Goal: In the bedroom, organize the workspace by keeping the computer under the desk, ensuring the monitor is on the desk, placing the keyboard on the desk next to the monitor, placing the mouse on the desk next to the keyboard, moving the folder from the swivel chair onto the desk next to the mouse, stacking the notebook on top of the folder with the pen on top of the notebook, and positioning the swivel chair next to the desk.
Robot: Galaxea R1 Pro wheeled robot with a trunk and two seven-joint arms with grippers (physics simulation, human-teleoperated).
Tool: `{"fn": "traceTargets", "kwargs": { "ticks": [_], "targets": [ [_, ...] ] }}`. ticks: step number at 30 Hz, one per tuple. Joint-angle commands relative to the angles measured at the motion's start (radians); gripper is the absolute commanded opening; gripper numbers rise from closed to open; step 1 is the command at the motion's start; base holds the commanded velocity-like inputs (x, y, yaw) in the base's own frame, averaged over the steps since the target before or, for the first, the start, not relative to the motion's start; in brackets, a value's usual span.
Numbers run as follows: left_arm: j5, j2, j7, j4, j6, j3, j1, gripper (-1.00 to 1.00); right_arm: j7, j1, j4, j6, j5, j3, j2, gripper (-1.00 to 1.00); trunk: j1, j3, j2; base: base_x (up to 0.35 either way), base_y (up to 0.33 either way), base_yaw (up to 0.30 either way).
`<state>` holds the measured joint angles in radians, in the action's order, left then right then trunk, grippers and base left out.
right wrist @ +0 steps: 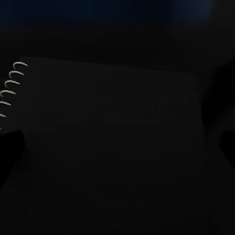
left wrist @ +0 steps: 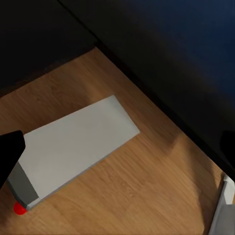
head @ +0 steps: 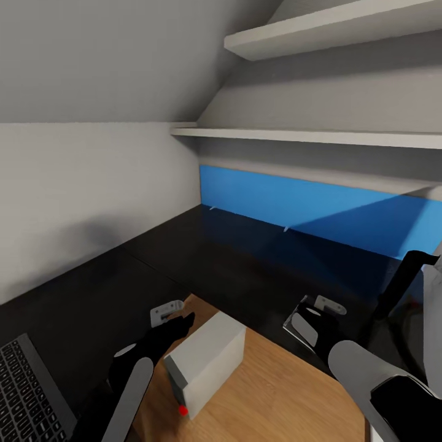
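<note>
No brand, label or writing can be read anywhere. The desk (head: 202, 258), glossy black with a bright blue panel (head: 319, 205) along its back, is the landmark: two pale shelves (head: 319, 27) hang on the wall above it. The keyboard (head: 27, 393) lies on the desk's near left part, cut off by the picture's edge. The computer (head: 205, 362), a light grey tower with a red light (head: 182, 410) at its front, stands on the wood floor (head: 288, 393) just in front of the desk's edge, not under the top.

The left gripper (head: 175, 319) hangs beside the computer's top, touching nothing; how far its fingers are spread cannot be told. The right gripper (head: 319, 316) hovers over the desk's near edge, fingers apart. In the right wrist view a dark notebook (right wrist: 112, 137) with a pale spiral binding (right wrist: 10, 88) lies flat on the dark desk between the fingertips, ungripped.
</note>
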<state>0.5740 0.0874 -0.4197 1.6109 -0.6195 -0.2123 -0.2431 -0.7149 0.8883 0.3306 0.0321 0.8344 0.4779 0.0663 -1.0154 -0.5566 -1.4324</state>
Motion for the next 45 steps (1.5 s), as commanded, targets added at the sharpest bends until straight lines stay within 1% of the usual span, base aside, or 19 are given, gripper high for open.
{"fn": "traceTargets", "kwargs": {
  "ticks": [1,23,31,45],
  "targets": [
    [0.011,0.000,-0.010,0.001,-0.002,-0.001,-0.001,1.00,-0.001,0.000,-0.013,0.003,0.031,0.005,0.001,1.00,0.000,-0.001,-0.001,0.000,0.000,0.000],
    [0.012,-0.005,-0.010,-0.005,-0.003,-0.001,-0.001,1.00,0.003,0.000,0.007,0.011,0.028,0.017,-0.002,1.00,0.000,-0.001,-0.001,-0.003,0.001,0.000],
    [0.012,-0.005,-0.010,-0.005,-0.003,-0.001,-0.001,1.00,0.003,0.000,0.007,0.012,0.027,0.019,-0.003,1.00,0.000,-0.001,-0.001,-0.148,0.118,0.000],
    [0.012,-0.005,-0.010,-0.006,-0.003,-0.001,-0.001,1.00,0.004,0.000,0.007,0.012,0.026,0.020,-0.004,1.00,0.000,-0.001,-0.001,-0.033,0.015,0.000]
  ]
}}
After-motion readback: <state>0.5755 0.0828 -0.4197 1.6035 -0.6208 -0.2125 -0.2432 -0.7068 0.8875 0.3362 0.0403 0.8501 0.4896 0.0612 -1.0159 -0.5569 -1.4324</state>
